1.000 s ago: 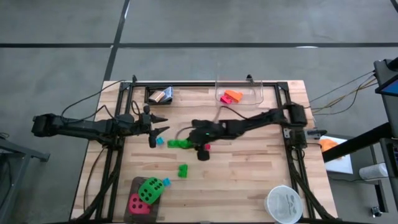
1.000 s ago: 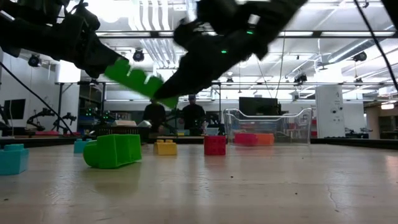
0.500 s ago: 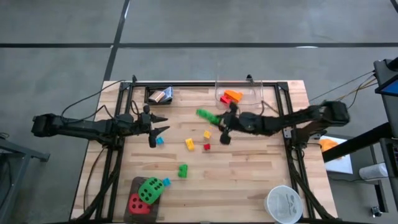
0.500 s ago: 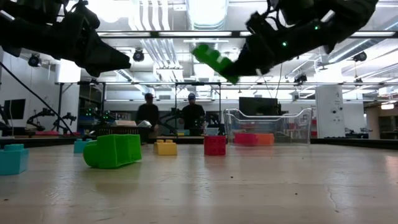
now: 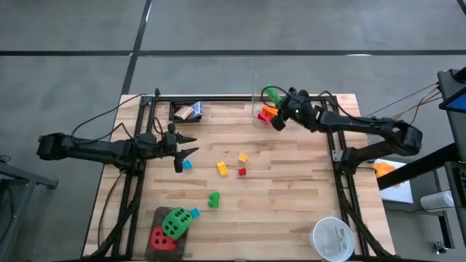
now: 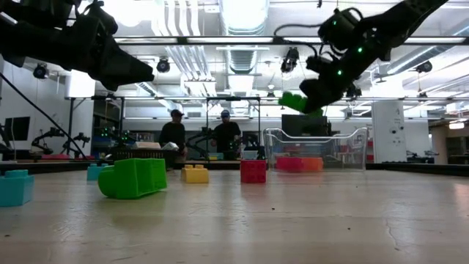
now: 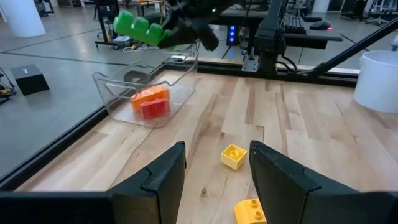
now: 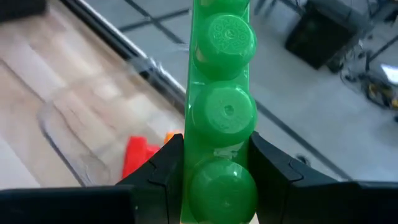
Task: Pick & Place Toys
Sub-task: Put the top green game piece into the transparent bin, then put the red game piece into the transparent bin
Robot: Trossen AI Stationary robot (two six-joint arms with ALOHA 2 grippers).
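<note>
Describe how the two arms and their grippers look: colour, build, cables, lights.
Both arms are matte black, slim and jointed. The left gripper ends in two pointed black fingers, broad and angular in its wrist view. The right gripper has the same black fingers, and small green lights glow near that wrist. Thin black cables trail along both arms.

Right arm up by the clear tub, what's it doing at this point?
The right gripper is shut on a long green brick and holds it in the air above the clear tub, which already has an orange brick and a red brick inside. The left gripper waits, open, over the table's left side. Yellow, red, blue and green bricks and two dice remain on the table.
</note>
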